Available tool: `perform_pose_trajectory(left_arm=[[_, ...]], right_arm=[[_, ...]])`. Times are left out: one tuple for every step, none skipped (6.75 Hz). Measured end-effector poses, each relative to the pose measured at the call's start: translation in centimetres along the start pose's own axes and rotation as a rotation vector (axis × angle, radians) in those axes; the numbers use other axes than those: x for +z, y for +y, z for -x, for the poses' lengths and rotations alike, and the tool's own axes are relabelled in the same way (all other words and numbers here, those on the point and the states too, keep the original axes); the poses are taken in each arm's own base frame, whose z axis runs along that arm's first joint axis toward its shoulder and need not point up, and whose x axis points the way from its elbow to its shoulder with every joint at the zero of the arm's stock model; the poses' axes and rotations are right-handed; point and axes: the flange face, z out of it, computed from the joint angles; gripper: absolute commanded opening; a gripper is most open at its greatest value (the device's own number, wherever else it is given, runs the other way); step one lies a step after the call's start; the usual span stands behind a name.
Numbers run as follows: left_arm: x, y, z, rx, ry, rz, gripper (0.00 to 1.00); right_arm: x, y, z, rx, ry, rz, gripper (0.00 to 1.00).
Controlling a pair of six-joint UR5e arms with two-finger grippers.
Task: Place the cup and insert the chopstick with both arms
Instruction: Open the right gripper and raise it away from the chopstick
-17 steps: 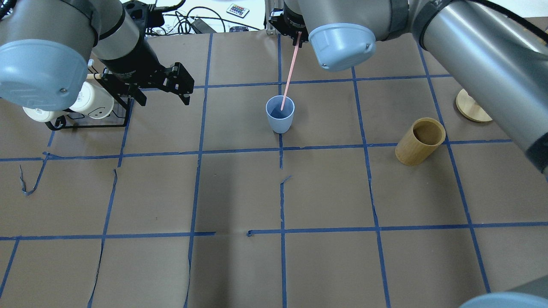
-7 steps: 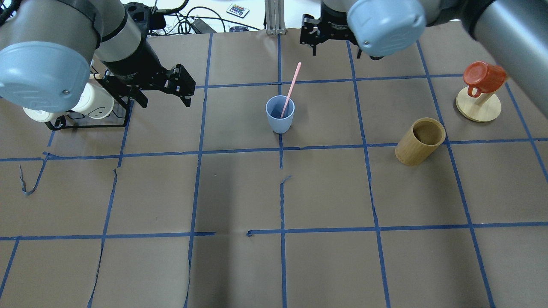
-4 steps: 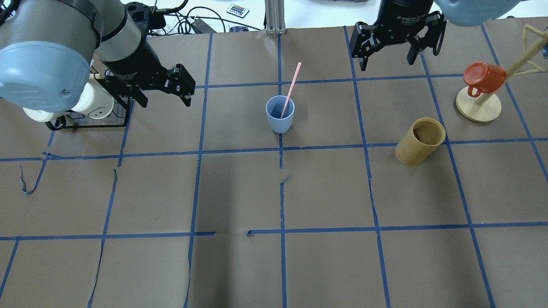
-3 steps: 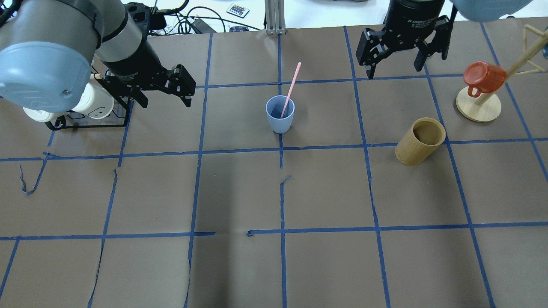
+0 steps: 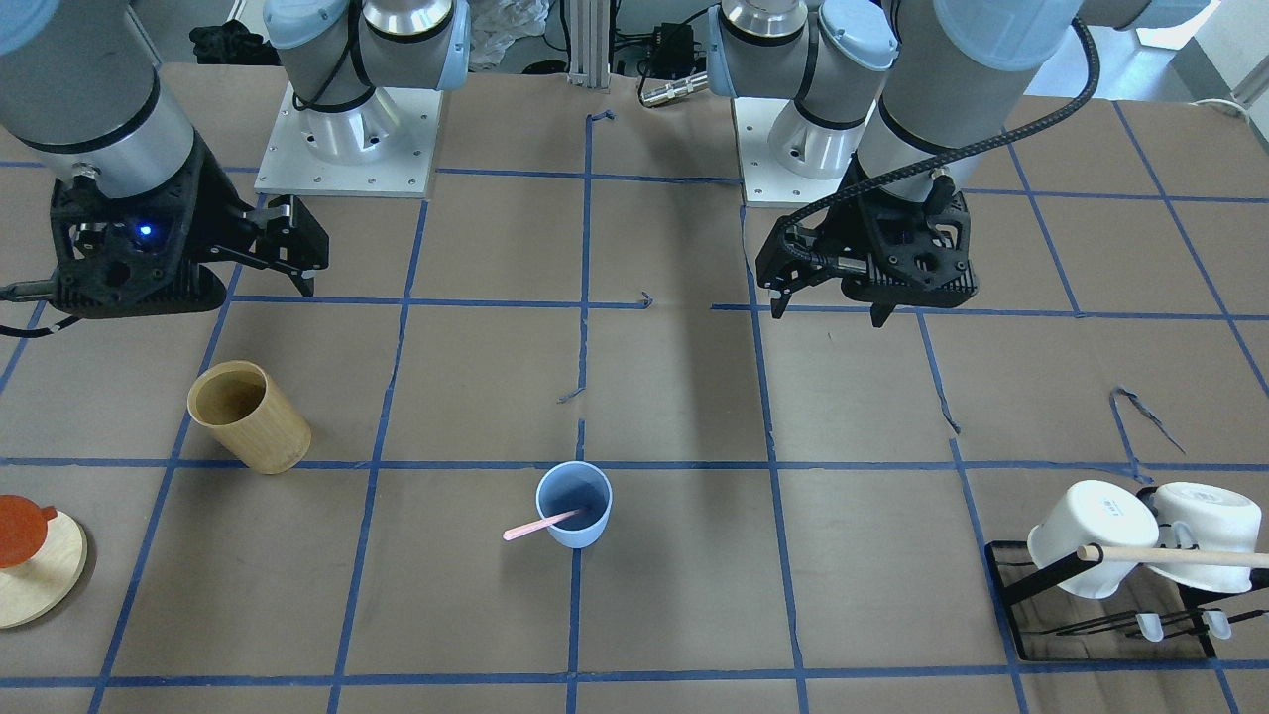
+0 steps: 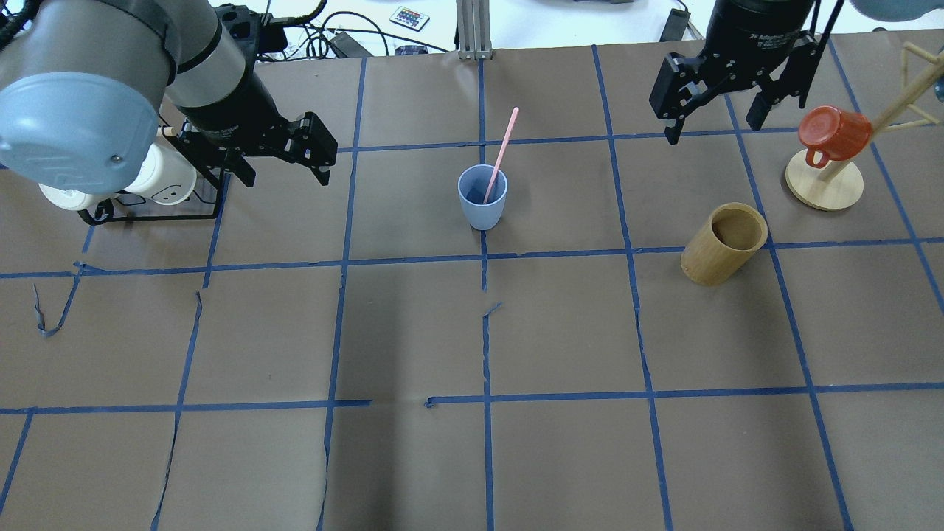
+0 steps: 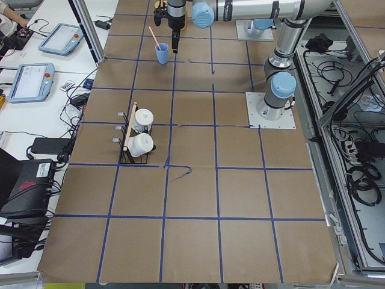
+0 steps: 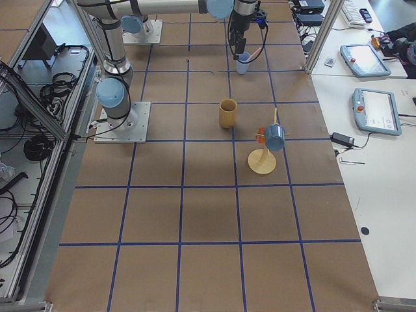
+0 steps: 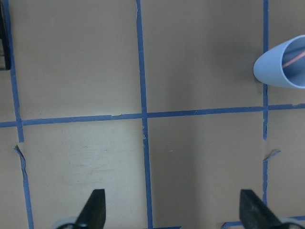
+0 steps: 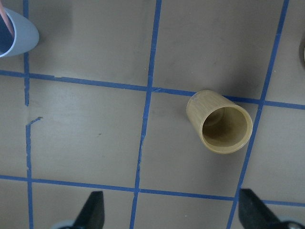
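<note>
The table (image 6: 560,324), papered brown and gridded with blue tape, is offering wide bare squares across the half nearer the robot's bases. The left arm (image 6: 214,81) is reaching over the left side, beside the black mug rack (image 6: 147,215). Its left gripper (image 6: 285,175) is hanging with fingers spread wide and nothing between them. The right gripper (image 6: 713,131) is hovering over the right side, likewise spread and empty, near the wooden mug tree (image 6: 822,188) and above the upright bamboo cylinder (image 6: 719,247). The cup (image 6: 483,199) is standing upright on a tape line mid-table, well apart from both grippers. The chopstick (image 6: 503,147) is leaning inside it, its upper end jutting past the rim.
</note>
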Motion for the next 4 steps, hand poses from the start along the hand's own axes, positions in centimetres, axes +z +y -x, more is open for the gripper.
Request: perform_pose_trajectory(left_arm=[[0.0,0.0,0.0,-0.008,0.0,0.0,1.0],[0.1,0.0,0.0,-0.026,0.0,0.002,1.0],[0.1,0.0,-0.1,-0.039,0.001,0.003,1.0],[0.1,0.0,-0.1,-0.044,0.002,0.003,1.0]], right_arm=[[0.2,1.0,-0.2,0.002,-0.014,0.012,1.0],[0.6,1.9,-0.2,0.004,-0.02,0.022,1.0],[1.0,2.5,-0.1,0.006,-0.023,0.029,1.0],[1.2,2.6,-0.1,0.009,-0.023,0.027,1.0]])
